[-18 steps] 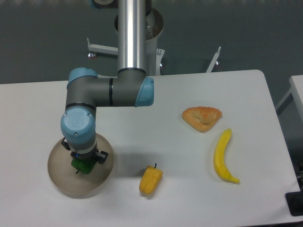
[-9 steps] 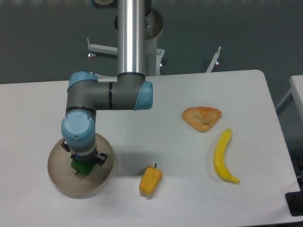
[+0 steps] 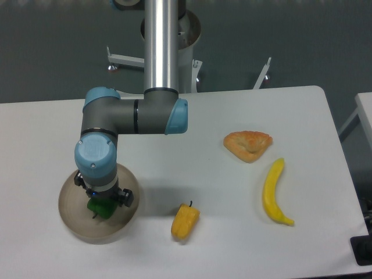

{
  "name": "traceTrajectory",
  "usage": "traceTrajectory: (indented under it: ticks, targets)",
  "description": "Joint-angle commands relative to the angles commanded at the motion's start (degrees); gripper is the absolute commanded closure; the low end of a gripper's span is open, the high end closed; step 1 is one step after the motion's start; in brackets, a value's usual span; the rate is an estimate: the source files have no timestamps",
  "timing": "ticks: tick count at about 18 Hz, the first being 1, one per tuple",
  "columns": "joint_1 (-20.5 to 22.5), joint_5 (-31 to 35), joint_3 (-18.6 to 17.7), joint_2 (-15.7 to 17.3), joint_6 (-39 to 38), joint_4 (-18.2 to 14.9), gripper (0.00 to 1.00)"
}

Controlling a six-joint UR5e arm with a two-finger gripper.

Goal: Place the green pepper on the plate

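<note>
Resting on the plate [image 3: 72, 218] under the claw [image 3: 102, 203], the green pepper [image 3: 101, 208] looks delivered; the claw is opening to release it, leaving only withdrawal.

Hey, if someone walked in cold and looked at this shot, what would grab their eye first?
Probably the big grey and blue arm reaching down from the rear post to the plate at front left, with the green pepper showing just under its wrist. After that, the bright food on the white table: a yellow pepper front centre, a banana to the right, and a pastry behind it.
</note>
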Motion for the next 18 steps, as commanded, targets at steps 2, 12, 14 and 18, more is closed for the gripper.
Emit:
traceTrajectory:
  ticks: [2, 12, 14, 18]
  targets:
    - [3.1, 0.6, 0.9, 1.1, 1.0, 0.3, 0.00]
    - [14.6, 6.0, 3.3, 3.3, 19.0, 0.4, 0.00]
    - [15.9, 6.9, 4.0, 3.1, 23.4, 0.4, 0.00]
    - [17.3, 7.4, 4.4, 2.6, 29.4, 1.0, 0.00]
